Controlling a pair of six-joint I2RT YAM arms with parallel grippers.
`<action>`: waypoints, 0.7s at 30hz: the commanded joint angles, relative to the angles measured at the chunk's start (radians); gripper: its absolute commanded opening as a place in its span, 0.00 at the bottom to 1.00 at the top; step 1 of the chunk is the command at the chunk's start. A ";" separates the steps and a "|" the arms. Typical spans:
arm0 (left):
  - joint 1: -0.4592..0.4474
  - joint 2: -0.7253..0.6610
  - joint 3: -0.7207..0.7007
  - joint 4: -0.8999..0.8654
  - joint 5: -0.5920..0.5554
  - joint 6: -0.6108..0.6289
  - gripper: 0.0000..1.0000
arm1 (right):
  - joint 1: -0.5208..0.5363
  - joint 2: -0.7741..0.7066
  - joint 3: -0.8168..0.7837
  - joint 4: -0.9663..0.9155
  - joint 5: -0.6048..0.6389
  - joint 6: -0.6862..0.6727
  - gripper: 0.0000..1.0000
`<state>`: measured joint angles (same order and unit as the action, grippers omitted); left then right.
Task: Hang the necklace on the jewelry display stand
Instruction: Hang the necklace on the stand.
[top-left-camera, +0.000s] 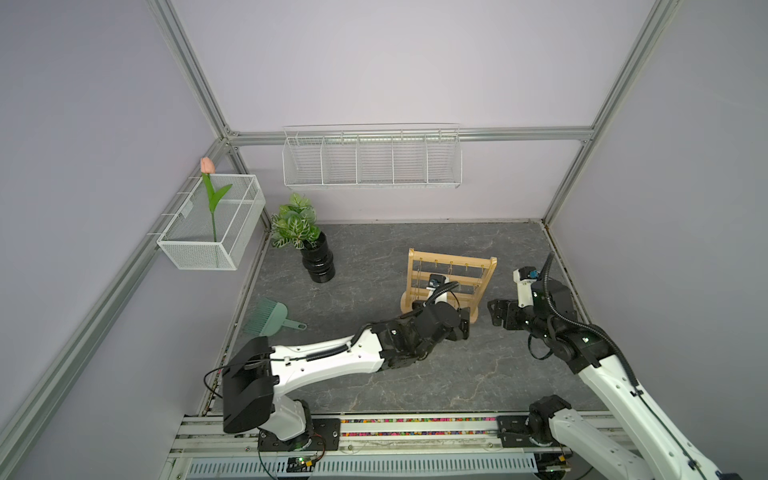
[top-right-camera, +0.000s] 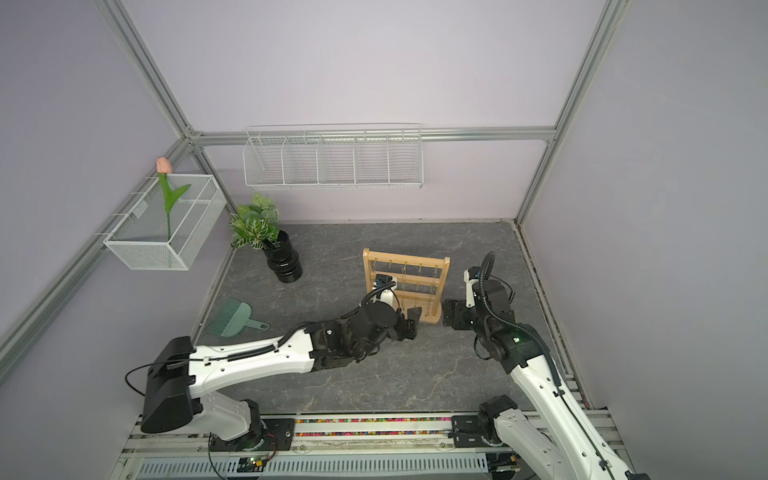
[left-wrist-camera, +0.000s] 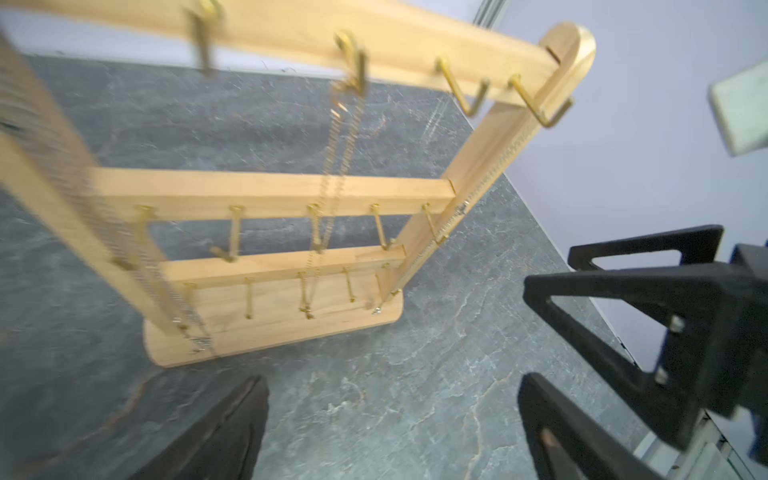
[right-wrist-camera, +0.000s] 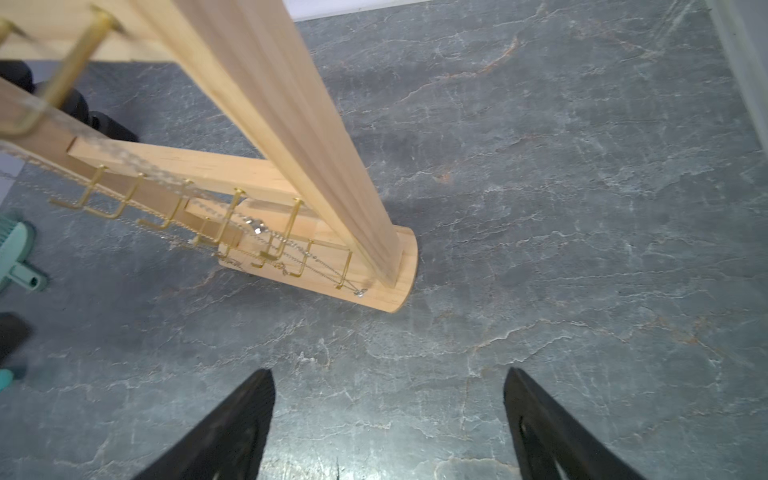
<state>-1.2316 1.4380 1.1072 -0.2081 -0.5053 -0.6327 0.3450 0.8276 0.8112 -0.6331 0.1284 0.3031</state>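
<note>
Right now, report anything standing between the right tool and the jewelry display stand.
Nothing visible does. In the right wrist view, only bare grey tabletop lies between the open right tool and the jewelry display stand, whose wooden base sits just ahead of the fingertips.

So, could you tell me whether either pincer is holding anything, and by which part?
Nothing is held. The left pincer and the right pincer both stand open and empty; a gold necklace hangs on the stand.

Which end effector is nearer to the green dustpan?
Left. The left end effector is before the jewelry display stand, toward the green dustpan; the right end effector is beyond the stand's other end.
</note>
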 joint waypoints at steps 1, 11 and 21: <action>0.106 -0.137 -0.065 -0.157 -0.096 -0.007 0.99 | -0.016 0.035 -0.018 0.002 0.099 0.003 0.89; 0.587 -0.445 -0.300 -0.161 -0.348 0.159 1.00 | -0.194 0.148 -0.136 0.329 0.201 -0.042 0.89; 1.073 -0.455 -0.484 0.125 -0.081 0.538 0.98 | -0.391 0.328 -0.348 0.946 0.132 -0.129 0.89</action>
<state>-0.2111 0.9821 0.6579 -0.1871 -0.6876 -0.2359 -0.0269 1.0714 0.4774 0.0578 0.2981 0.2081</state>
